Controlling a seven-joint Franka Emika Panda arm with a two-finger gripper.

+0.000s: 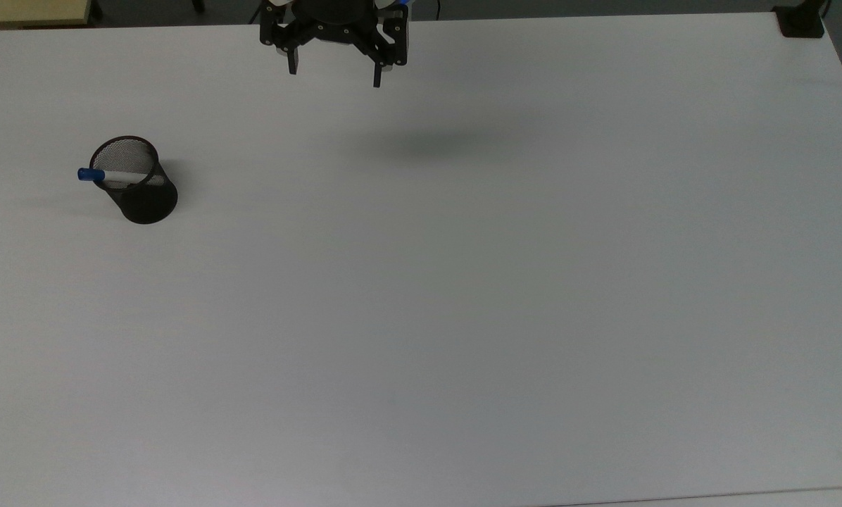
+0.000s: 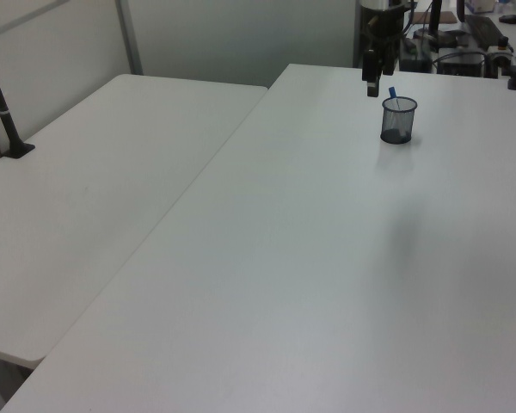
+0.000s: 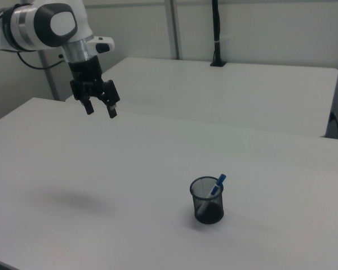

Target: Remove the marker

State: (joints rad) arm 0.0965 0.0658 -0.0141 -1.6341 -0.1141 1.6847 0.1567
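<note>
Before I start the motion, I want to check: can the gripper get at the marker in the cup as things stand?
Probably yes. The gripper hangs open above the bare table, and the marker leans in the mesh cup with its blue cap above the rim, nothing between.

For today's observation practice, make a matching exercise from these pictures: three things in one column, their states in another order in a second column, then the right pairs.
Things:
1. marker
2. black mesh cup
3. gripper

States:
A. stands upright on the white table
B. hangs open above the table, apart from everything
C. leans inside, blue cap poking over the rim

Pairs: 1-C, 2-A, 3-B
</note>
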